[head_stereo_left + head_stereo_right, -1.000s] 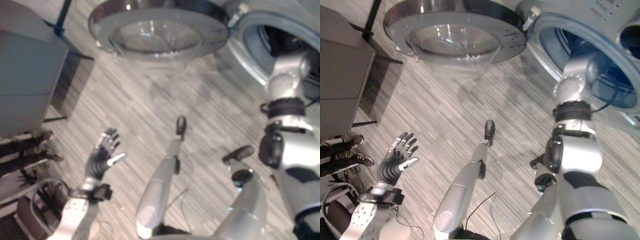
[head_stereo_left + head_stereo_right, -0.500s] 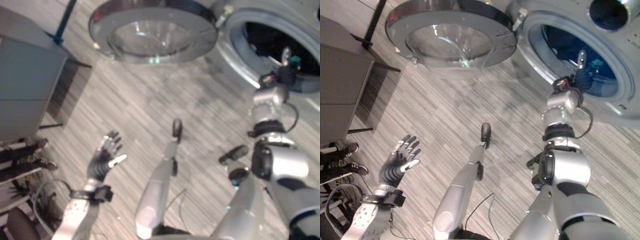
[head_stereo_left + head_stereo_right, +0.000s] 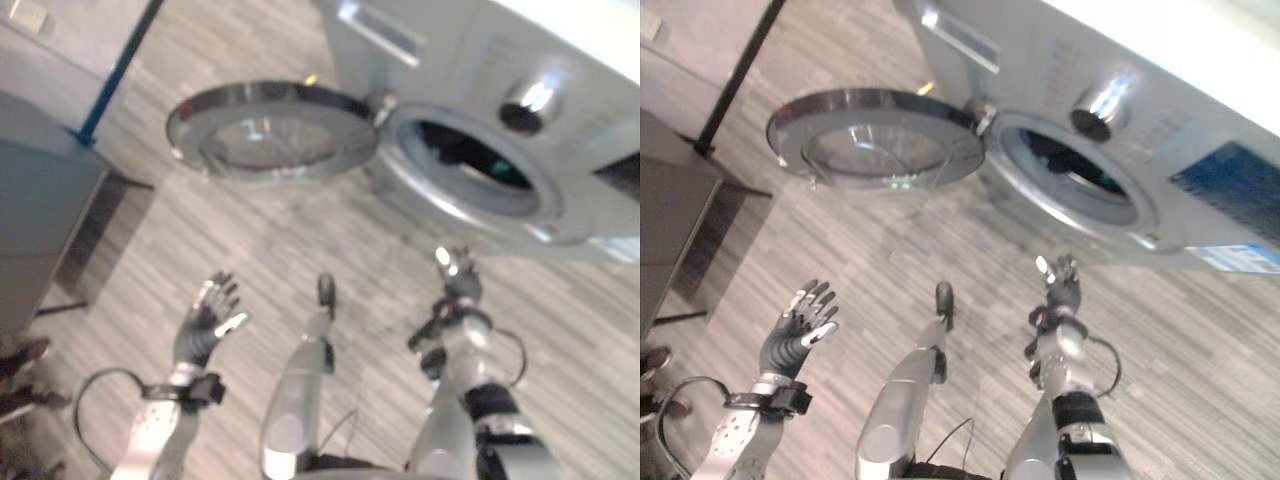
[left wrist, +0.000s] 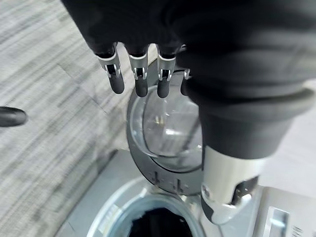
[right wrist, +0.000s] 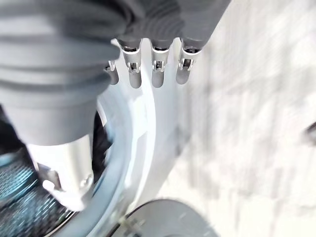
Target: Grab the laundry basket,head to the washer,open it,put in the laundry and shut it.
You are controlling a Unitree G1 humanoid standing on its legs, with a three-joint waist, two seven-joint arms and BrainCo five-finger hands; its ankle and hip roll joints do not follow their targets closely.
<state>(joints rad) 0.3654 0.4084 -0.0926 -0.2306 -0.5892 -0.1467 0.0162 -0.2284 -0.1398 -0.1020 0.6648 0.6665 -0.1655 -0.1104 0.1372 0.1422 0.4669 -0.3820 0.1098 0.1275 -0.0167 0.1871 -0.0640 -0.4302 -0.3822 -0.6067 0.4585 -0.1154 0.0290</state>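
- At far left, a grey cabinet stood on the striped wood floor, well clear of the work.
- Next rightward, the left hand hung in open air above the floor, palm down and fingers spread straight, holding nothing; my guess is that it was parked there to stay out of the way while the other arm worked at the drum.
- Above it, the washer door stood swung fully out to the left on its hinge, its glass bowl facing me. That left the opening unobstructed, so the opening step looked done.
- Right of the hinge, the drum opening showed dark, with something dark and a touch of teal inside; whether that was the laundry I cannot tell, though it seems likely.
- Below the opening, the right hand was raised in front of the washer, near the lower rim of the port but apart from it. Its own wrist view showed the fingers straight and relaxed, clasping nothing.
- By my reading, loading was over or nearly so, and shutting the door was what remained.
- A risk worth noting: the door lay well away from the right hand, so closing it would need a reach across.
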